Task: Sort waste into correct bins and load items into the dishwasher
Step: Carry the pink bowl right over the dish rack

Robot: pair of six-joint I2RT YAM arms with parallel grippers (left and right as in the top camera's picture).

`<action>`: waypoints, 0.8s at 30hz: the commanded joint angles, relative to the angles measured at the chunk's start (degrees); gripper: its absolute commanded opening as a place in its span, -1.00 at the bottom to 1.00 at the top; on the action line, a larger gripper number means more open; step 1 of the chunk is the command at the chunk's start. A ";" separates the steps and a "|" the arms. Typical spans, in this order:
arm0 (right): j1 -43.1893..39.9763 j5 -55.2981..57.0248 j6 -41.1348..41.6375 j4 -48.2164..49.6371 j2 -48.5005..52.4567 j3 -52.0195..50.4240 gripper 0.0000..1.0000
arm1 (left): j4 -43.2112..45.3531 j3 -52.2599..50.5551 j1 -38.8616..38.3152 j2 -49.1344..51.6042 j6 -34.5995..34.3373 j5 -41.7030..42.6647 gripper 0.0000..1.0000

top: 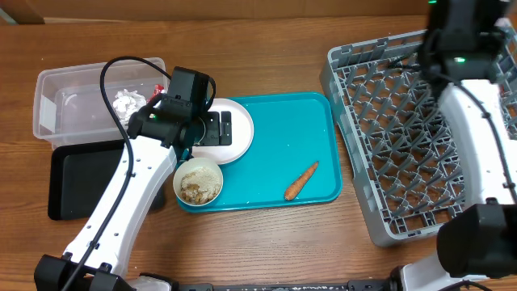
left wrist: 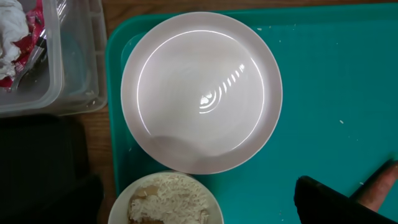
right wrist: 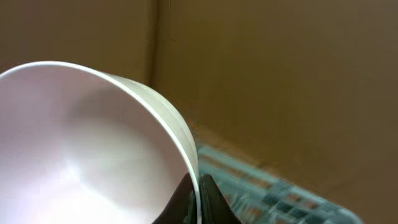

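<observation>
currently right jaws pinch a white bowl (right wrist: 81,155)

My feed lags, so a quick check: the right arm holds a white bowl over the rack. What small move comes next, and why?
Probably lower the right gripper toward the grey rack. It is shut on the rim of the white bowl, and the rack's lattice shows beneath it, so the bowl looks ready to set down.

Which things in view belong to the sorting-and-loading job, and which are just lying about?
Job: plate, bowl of scraps, carrot, crumpled paper, red wrapper, clear tub, black tray, dish rack, white dish held by right gripper.
Lying about: teal tray, table.
</observation>
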 commanded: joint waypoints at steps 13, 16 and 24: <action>-17.00 12.04 -21.97 18.73 15.72 0.70 -0.92 | 0.55 0.63 0.28 -0.42 0.52 -0.94 1.00; -16.68 10.69 -21.97 18.45 18.51 0.68 -0.92 | 0.48 0.63 0.28 -0.42 0.31 -0.92 1.00; -13.75 5.75 -19.32 12.48 22.99 -0.11 -0.92 | 0.02 0.63 0.28 -0.42 0.28 -0.74 1.00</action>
